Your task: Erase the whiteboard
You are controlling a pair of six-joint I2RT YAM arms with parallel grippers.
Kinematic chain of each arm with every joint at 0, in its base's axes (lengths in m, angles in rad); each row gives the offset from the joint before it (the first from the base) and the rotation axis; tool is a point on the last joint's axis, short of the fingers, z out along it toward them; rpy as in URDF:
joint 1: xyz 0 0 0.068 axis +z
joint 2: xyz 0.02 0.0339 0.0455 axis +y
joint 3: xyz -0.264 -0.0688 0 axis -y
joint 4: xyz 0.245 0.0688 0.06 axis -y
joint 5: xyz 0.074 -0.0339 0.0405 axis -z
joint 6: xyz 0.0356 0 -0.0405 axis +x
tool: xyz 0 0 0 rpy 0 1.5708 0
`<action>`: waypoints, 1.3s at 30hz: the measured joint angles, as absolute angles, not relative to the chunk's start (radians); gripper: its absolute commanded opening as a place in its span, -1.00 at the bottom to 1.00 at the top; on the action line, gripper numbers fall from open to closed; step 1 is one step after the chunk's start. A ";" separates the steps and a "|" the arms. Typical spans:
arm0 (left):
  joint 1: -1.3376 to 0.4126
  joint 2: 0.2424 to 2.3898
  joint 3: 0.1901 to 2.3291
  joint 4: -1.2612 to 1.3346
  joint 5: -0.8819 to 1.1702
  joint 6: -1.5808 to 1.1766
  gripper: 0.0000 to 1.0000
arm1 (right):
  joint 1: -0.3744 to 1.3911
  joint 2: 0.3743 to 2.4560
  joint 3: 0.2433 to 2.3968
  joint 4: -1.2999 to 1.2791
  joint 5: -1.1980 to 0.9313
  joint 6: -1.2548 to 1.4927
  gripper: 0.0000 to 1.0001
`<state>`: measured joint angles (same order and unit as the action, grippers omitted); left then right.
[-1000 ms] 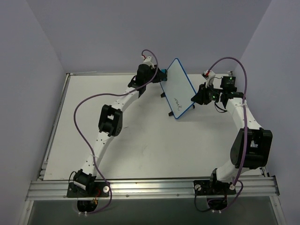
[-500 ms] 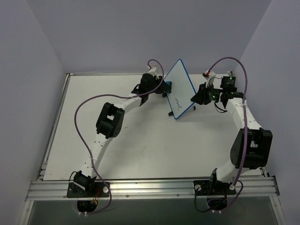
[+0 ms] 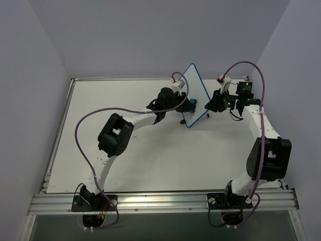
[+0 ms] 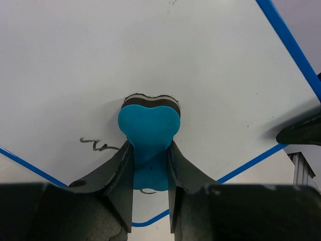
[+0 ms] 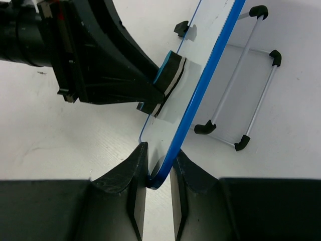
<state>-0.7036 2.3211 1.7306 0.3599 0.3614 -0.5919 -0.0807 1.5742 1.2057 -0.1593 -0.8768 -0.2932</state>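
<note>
Whiteboard [image 4: 200,75]: blue frame, white face, small black squiggle [image 4: 98,145].

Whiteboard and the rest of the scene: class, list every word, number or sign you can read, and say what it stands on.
No text can be read.
Whiteboard: a black marker squiggle beside the blue eraser, not legible as a word.
Whiteboard: a short black stroke below the eraser, mostly hidden.
Elsewhere: no labels, brands or numbers legible.

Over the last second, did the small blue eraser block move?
Yes: the left fingers slid the eraser along the blue-framed whiteboard from its far edge toward the unmoved right fingers.
</note>
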 measured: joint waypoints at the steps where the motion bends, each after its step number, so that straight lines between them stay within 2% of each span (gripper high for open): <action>1: -0.708 2.313 1.711 0.373 0.356 -0.592 -0.95 | -0.081 1.574 1.206 -0.159 -0.874 -0.293 -1.00; 6: -0.734 2.276 1.634 0.408 0.307 -0.591 -0.95 | -0.081 1.574 1.206 -0.159 -0.868 -0.294 -1.00; 13: -0.716 2.278 1.629 0.395 0.291 -0.637 -0.95 | -0.078 1.574 1.206 -0.154 -0.869 -0.296 -1.00; 22: -0.639 2.396 1.752 0.292 0.287 -0.686 -0.95 | -0.076 1.574 1.206 -0.149 -0.869 -0.288 -1.00; 30: -0.634 2.414 1.790 0.240 0.286 -0.682 -0.95 | -0.076 1.574 1.206 -0.148 -0.869 -0.284 -1.00; 39: -0.690 2.336 1.684 0.281 0.252 -0.619 -0.95 | -0.076 1.574 1.209 -0.150 -0.872 -0.284 -1.00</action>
<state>-0.6903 2.3356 1.6836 0.2806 0.2520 -0.6193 -0.0757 1.5742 1.2095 -0.1501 -0.8719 -0.2844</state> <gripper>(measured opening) 0.329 0.171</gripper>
